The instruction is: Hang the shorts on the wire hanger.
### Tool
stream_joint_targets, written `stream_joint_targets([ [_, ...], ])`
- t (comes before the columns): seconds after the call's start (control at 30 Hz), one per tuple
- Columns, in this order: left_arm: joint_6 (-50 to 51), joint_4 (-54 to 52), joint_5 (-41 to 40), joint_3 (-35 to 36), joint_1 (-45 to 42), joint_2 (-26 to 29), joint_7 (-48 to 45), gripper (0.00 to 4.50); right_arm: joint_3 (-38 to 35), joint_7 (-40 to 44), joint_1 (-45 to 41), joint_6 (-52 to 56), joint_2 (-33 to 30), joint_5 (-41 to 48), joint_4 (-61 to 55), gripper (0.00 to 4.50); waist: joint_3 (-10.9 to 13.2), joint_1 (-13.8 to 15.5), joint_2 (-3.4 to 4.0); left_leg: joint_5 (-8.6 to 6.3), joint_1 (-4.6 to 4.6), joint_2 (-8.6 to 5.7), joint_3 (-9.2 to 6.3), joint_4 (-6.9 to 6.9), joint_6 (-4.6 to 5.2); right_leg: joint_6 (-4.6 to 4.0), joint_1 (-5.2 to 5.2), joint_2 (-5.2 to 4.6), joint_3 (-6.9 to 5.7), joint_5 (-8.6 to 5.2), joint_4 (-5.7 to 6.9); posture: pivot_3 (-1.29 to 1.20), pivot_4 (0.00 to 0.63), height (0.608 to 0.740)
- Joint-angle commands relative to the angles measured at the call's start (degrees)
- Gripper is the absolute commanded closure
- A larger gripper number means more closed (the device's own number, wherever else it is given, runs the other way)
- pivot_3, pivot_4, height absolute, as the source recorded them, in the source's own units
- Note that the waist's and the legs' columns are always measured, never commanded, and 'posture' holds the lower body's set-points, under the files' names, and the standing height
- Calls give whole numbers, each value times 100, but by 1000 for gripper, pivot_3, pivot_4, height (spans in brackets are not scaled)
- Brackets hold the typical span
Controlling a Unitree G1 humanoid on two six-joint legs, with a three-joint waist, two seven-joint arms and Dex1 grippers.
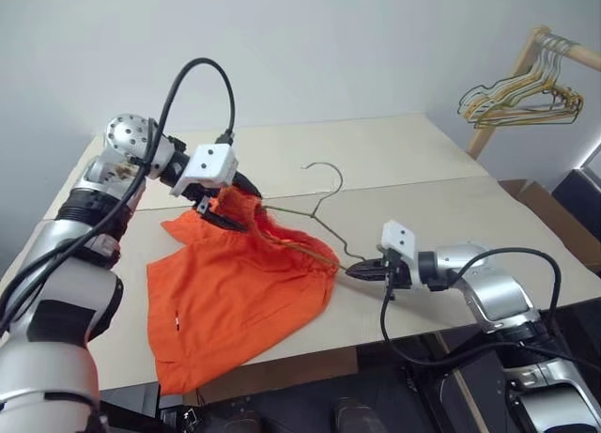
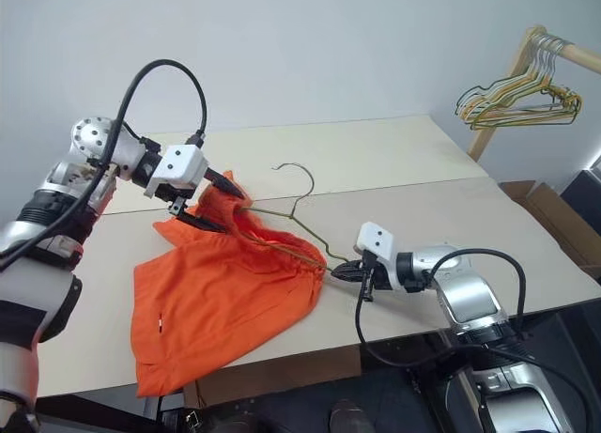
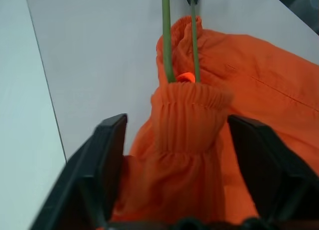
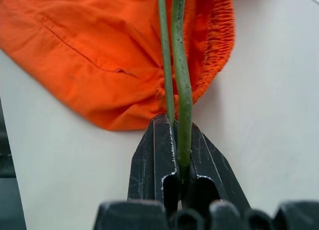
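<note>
The right pincer (image 4: 177,155) is clamped tight on one shoulder end of the wire hanger (image 1: 324,212), its two black fingers (image 4: 152,155) pressed together on the doubled olive-grey wire where it bends. From that grip the hanger runs up and to the left across the bench (image 1: 423,161), its curved hook rising toward the far side and its other shoulder reaching into the raised waistband of the shorts (image 1: 239,292). The left pincer (image 3: 174,155) sits at that raised end with its fingers (image 3: 107,160) standing apart on either side of a bunched fold of the gathered elastic waistband; the fabric lies between them, but whether they pinch it cannot be told. In the left wrist view two strands of the wire enter the waistband just past that fold. The bright orange shorts hang lifted at this far left corner and spread down and toward the near edge of the bench, lying flat in the middle-left, with a small white tag showing on the near left part. The waistband's right end lies just beside the right pincer. Far to the right, a bunch of yellowish and green wire hangers (image 1: 512,100) hangs from a wooden rack (image 1: 521,62).
</note>
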Motion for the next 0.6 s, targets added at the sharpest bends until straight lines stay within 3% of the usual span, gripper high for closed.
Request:
stream_joint_targets([
  [0.03,-163,165,150,-125,-223,-83,-20,2257,-64,-8,-176,69,-72,116,-342,4500,0,-2,0,0,-6,0,0,1,0,0,-7,0,1,0,2,-102,0,740],
  [0.23,-185,328,168,-86,-282,-234,-20,4352,-43,-29,-135,120,-121,81,-439,4500,0,-9,0,0,-15,0,2,5,0,0,-17,1,2,1,4,-107,0,740],
  [0.47,-127,218,-1,-138,-205,-181,-20,4477,140,-259,-50,-128,-123,-219,-470,4500,0,-11,0,0,-15,1,2,5,0,0,-18,2,2,1,6,-107,0,740],
  [0.6,-277,283,137,74,-135,-250,-20,4477,129,-532,30,-976,-50,-468,-391,4500,0,-11,0,0,-16,0,3,5,0,0,-18,1,2,1,5,-107,0,740],
])
